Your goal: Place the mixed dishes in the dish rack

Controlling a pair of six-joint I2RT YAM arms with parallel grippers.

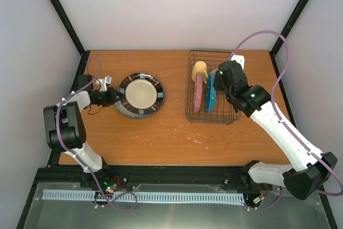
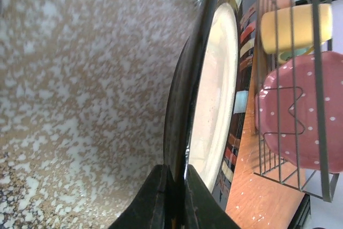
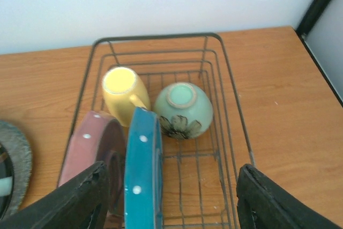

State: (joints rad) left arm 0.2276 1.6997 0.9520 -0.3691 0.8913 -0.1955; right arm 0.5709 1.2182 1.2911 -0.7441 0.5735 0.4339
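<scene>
The dish rack (image 1: 189,97) stands at the back right and holds the yellow mug (image 1: 199,71), the pink dotted plate (image 1: 199,95) and the teal dotted plate (image 1: 210,96), both plates on edge. The right wrist view also shows the mint-green bowl (image 3: 183,108) upside down beside the mug (image 3: 122,92). My right gripper (image 3: 179,202) is open above the rack (image 3: 236,105), with nothing between its fingers. My left gripper (image 2: 178,186) is shut on the rim of the dark-rimmed plate (image 2: 217,89), which is held up over the grey speckled plate (image 2: 80,79).
The grey speckled plate sits left of centre on the wooden table (image 1: 161,138). Black frame posts and white walls close the table in on three sides.
</scene>
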